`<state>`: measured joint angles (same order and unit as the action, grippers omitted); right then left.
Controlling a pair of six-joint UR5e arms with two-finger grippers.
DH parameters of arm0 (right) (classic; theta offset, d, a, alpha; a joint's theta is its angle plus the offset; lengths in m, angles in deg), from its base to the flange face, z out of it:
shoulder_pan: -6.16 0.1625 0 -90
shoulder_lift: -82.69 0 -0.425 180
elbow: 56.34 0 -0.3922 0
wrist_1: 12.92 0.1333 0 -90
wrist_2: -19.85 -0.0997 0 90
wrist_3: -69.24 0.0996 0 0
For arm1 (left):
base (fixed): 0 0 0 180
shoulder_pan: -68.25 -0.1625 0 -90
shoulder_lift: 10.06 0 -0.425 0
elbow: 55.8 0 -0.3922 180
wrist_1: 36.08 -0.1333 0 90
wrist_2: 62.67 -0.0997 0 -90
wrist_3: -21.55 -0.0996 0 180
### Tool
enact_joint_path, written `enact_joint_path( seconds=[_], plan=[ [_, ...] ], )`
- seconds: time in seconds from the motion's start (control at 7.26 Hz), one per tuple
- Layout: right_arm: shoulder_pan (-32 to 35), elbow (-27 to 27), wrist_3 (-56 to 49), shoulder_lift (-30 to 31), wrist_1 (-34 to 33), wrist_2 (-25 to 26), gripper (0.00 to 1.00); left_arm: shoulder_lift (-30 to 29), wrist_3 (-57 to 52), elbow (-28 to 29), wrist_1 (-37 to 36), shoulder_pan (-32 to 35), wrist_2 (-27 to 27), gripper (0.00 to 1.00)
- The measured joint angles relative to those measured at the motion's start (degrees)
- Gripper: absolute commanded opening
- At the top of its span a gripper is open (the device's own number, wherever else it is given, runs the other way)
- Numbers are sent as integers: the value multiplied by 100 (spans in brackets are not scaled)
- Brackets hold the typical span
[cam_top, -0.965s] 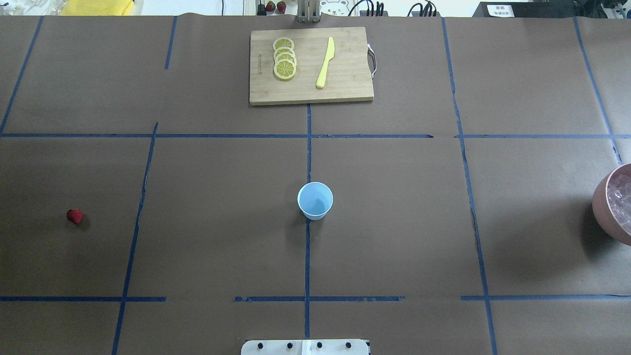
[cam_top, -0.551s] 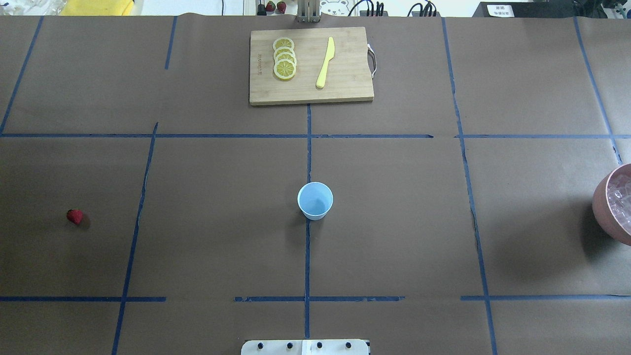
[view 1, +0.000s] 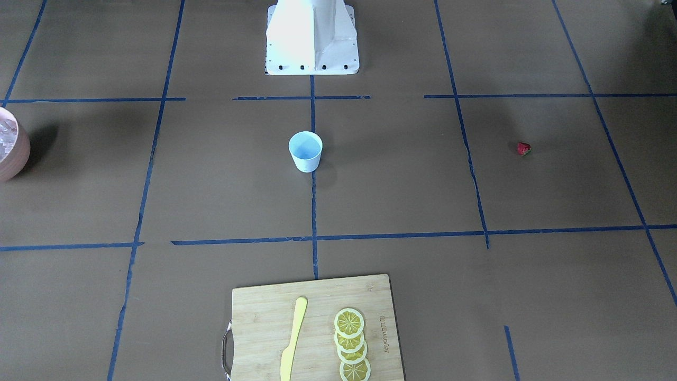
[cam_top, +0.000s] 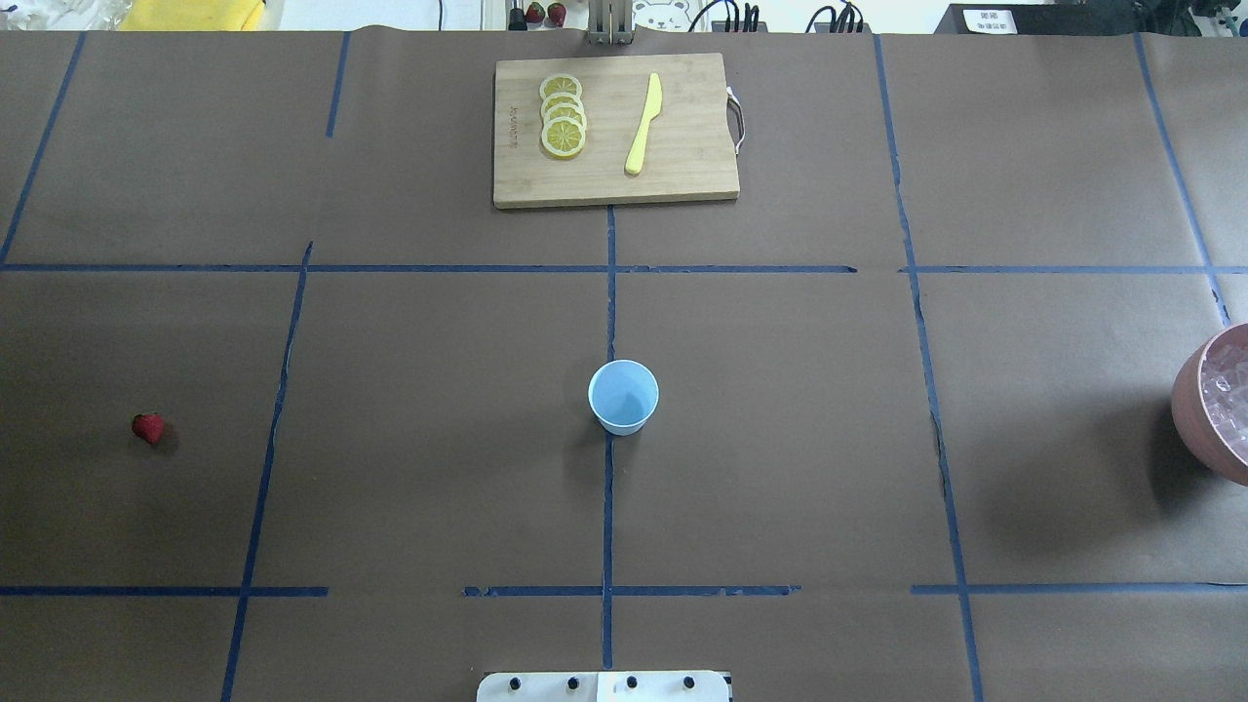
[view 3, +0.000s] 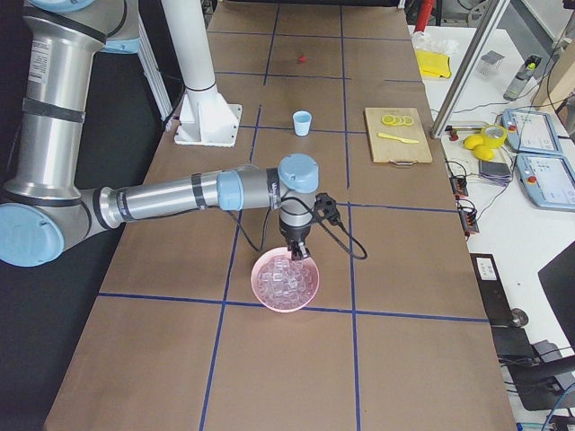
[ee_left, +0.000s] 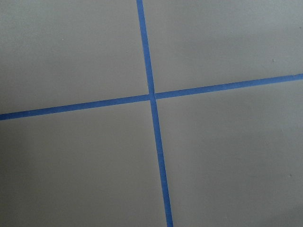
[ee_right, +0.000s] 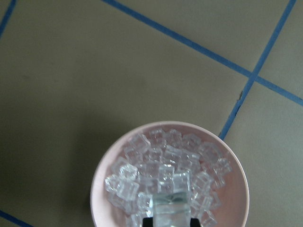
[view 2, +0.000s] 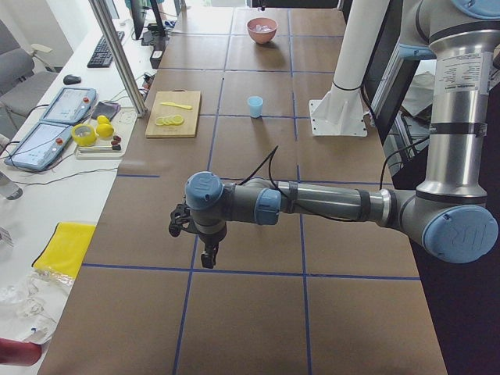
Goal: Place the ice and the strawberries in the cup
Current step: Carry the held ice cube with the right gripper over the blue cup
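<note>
So the cup [cam_top: 623, 397] is standing upright in the middle of the table, right on the centre line of blue tape [ee_left: 151, 97]. Its mouth faces straight up and the wider end is on top. Inside there's just the pale blue bottom, nothing in it.

The strawberry [cam_top: 147, 428] is lying by itself way out on the robot's left side, well apart from the cup. It's too small to tell which way the leafy end points.

Most of the ice [ee_right: 161, 175] is piled in the pink bowl [ee_right: 99, 189] at the far right edge of the table, also well away from the cup. It's pretty much full of little clear cubes.

The right gripper [view 3: 295, 253] hangs pointing down over that bowl. In the right wrist view one ice cube [ee_right: 171, 208] looks bigger and closer than the pile, and it's pinched between two dark fingertips.

The left gripper [view 2: 208, 254] points down over bare table near a tape crossing. I honestly can't tell if it's spread or closed, since the left wrist view shows only tape.

At the far side of the table there's a cutting board [cam_top: 682, 175] with a row of lemon slices [cam_top: 563, 117] and a yellow knife [cam_top: 643, 124] lying beside them.
</note>
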<state>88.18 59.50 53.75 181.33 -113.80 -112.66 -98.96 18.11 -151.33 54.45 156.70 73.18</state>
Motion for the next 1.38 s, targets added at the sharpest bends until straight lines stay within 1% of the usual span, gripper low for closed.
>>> enact_joint_path(
  seconds=[0.14,0.28,0.41,0.55,0.69,0.96,1.1,1.38],
  plan=[
    [17,132,246,-600,-684,-138,0,0,1,-3,0,-3,2,100],
    [-78,190,835,-1232,-1105,-290,0,1,1,-6,2,-3,3,100],
    [-379,227,1689,-1828,-1295,-388,0,4,-1,-6,6,-4,1,100],
    [-879,247,2650,-2352,-1365,-397,0,3,-5,-4,8,-4,-3,100],
    [-1503,243,3650,-2833,-1389,-287,0,-3,-3,-2,7,-4,-5,100],
    [-2850,140,5711,-3804,-1397,202,0,-11,8,-1,7,-4,-19,100],
    [-3386,0,6439,-4206,-1394,454,0,-11,9,-1,8,-4,-27,100],
    [-4334,-441,7263,-4795,-1366,1100,0,-13,10,-1,7,-4,-32,100]
  ],
)
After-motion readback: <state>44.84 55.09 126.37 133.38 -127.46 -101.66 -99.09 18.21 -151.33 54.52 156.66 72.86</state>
